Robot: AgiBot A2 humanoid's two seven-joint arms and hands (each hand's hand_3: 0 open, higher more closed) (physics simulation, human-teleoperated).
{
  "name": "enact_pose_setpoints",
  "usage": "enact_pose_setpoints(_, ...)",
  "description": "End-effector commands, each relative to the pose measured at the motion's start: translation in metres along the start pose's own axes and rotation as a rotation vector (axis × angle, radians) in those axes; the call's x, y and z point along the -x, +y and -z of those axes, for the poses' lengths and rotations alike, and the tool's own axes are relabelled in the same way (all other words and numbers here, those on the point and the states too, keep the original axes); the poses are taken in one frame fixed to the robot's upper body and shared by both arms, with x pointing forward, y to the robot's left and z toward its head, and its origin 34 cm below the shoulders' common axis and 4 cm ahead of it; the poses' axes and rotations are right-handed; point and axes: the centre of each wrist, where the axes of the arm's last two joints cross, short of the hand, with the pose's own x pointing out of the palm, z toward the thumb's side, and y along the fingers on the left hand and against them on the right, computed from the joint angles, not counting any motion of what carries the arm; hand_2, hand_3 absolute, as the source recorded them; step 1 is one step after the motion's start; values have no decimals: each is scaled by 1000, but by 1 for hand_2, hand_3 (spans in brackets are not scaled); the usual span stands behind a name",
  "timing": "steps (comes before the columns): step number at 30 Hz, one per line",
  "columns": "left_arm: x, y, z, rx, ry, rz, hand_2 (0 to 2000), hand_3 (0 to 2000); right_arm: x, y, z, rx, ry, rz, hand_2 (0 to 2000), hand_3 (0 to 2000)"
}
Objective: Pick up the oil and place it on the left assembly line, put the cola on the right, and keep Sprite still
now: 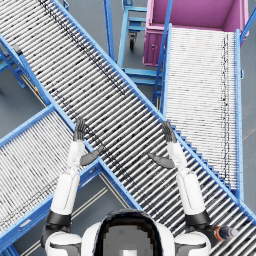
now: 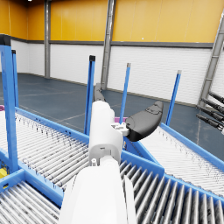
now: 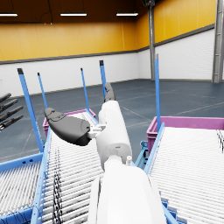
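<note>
Above the middle roller conveyor (image 1: 100, 85) both dark hands hover well apart, fingers stretched and thumbs turned inward, holding nothing. The left hand (image 1: 81, 146) is by the conveyor's left rail, the right hand (image 1: 169, 147) nearer its right rail. At the conveyor's near right end lies a small bottle (image 1: 225, 232) with an orange end; which of the task's bottles it is cannot be told. The left assembly line (image 1: 30, 155) branches off beside the left arm. The right assembly line (image 1: 200, 90) runs up to a pink bin (image 1: 200, 15).

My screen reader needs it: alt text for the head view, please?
The left robot hand and right robot hand hover open and empty above a diagonal roller conveyor; a pink bin sits beyond the right conveyor.
</note>
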Motion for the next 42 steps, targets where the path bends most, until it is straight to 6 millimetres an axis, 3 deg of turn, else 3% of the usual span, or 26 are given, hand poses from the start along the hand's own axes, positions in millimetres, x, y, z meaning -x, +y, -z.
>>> enact_pose_setpoints(1, 0, 0, 0, 0, 0, 0, 0, 0, 0, 0, 0, 0, 0, 0, 0, 0)
enact_pose_setpoints(42, 0, 0, 0, 0, 0, 0, 0, 0, 0, 0, 0, 0, 0, 0, 0, 0)
